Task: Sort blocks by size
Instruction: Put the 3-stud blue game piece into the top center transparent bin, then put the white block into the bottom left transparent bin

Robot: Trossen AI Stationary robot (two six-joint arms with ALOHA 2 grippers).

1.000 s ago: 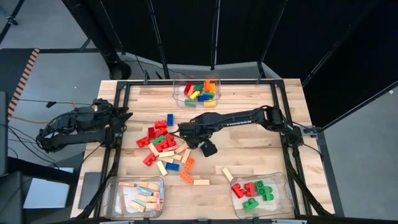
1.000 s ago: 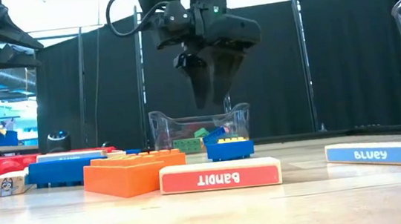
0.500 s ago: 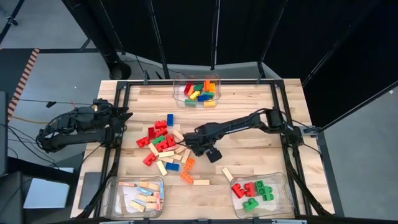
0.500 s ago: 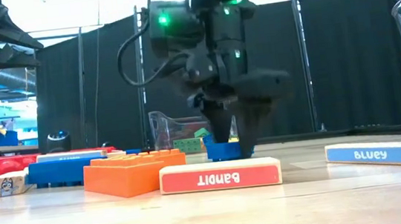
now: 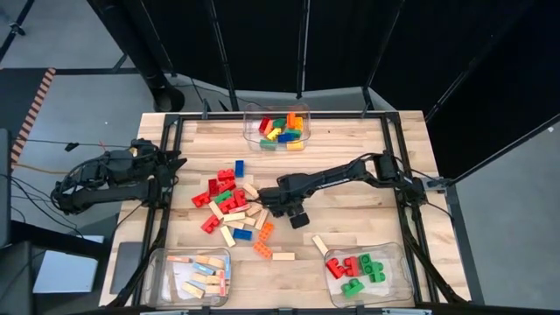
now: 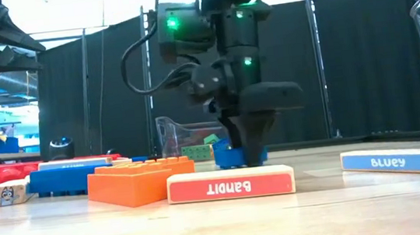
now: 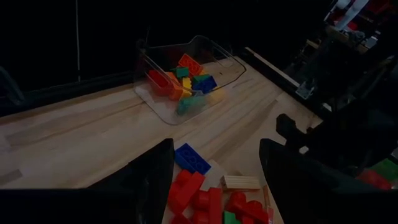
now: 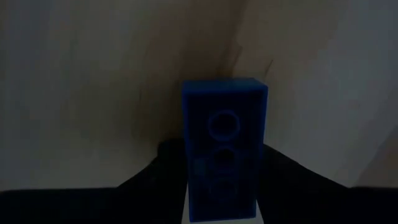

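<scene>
My right gripper (image 6: 249, 151) stands at the table's middle, fingers pointing down, shut on a blue eight-stud brick (image 8: 224, 146) that sits on the wood. From above the arm hides this brick; the gripper (image 5: 280, 202) is at the right edge of the loose pile of blocks (image 5: 232, 206), red, green, blue and orange bricks and tan wooden bars. My left gripper (image 7: 211, 180) is open and empty, waiting over the table's left edge (image 5: 171, 166). My right gripper pinches the blue brick's two long sides (image 8: 189, 155) between its two fingers. The fingers come from above, pointing down, and lie across the brick. The brick is level, studs down, its hollow underside facing up.
A clear bin of mixed bricks (image 5: 278, 129) stands at the far edge. A bin of wooden bars (image 5: 197, 276) is near left, a bin of red and green bricks (image 5: 363, 271) near right. Wooden bars (image 6: 230, 184) (image 6: 398, 162) and an orange brick (image 6: 140, 179) lie in front.
My right gripper has gone down and a little toward the table's near right, from above the pile's edge onto the blue brick. Its fingers first stood apart around the brick, then shut on it. The brick has stayed on the table.
</scene>
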